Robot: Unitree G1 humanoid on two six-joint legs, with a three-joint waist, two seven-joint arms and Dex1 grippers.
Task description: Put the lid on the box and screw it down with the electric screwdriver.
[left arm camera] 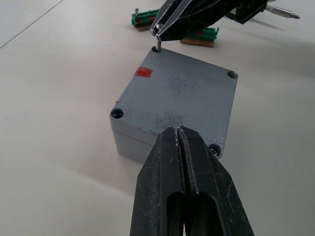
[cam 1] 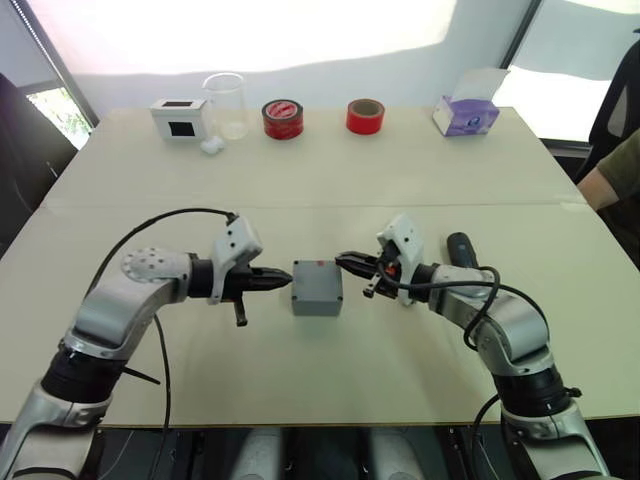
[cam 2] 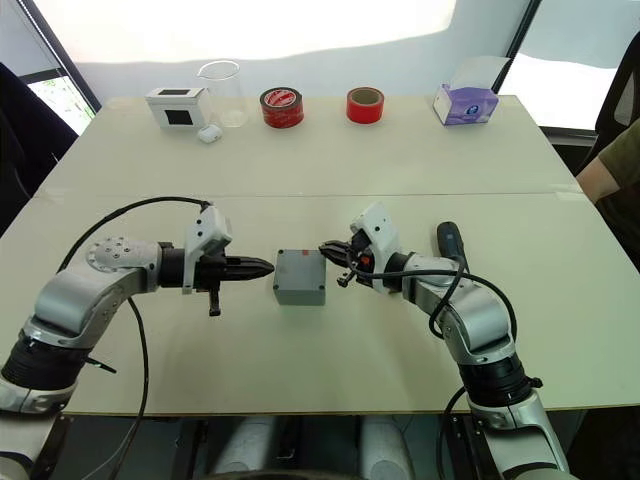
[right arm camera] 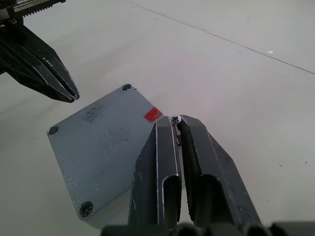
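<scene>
A: What is sitting nearest, between the two arms?

B: The small grey square metal-looking box [cam 1: 317, 287] is resting on the pale table [cam 1: 330, 180], and the thin flat grey lid [left arm camera: 179, 96] with the red mark is already lying on top of it, edges lining up. That is why both pincers are crowding it.

A: What is the left pincer [cam 1: 284, 282] doing?

B: Its black fingers are pressed together with nothing between them, and the tip is pointing at the box's left side, just beside it or touching; I cannot tell which. I judge it is bracing the box so it does not slide.

A: And the right pincer [right arm camera: 175, 121]?

B: It is gripping a small silver screw [left arm camera: 158, 48] and holding it upright over the lid's corner hole beside the red mark, apparently seating it before driving.

A: Where is the thick black cylindrical electric screwdriver [cam 1: 461, 249]?

B: It is lying on the table just behind the right forearm, unheld, within reach for the next step. Small green pieces [left arm camera: 147, 18] are lying near it.

A: Farther back?

B: Along the far edge are standing a white box with a black window [cam 1: 179, 116], a clear beaker [cam 1: 225, 104], two red tape rolls [cam 1: 283, 118] and a purple tissue box [cam 1: 466, 113], well apart from the work.
</scene>
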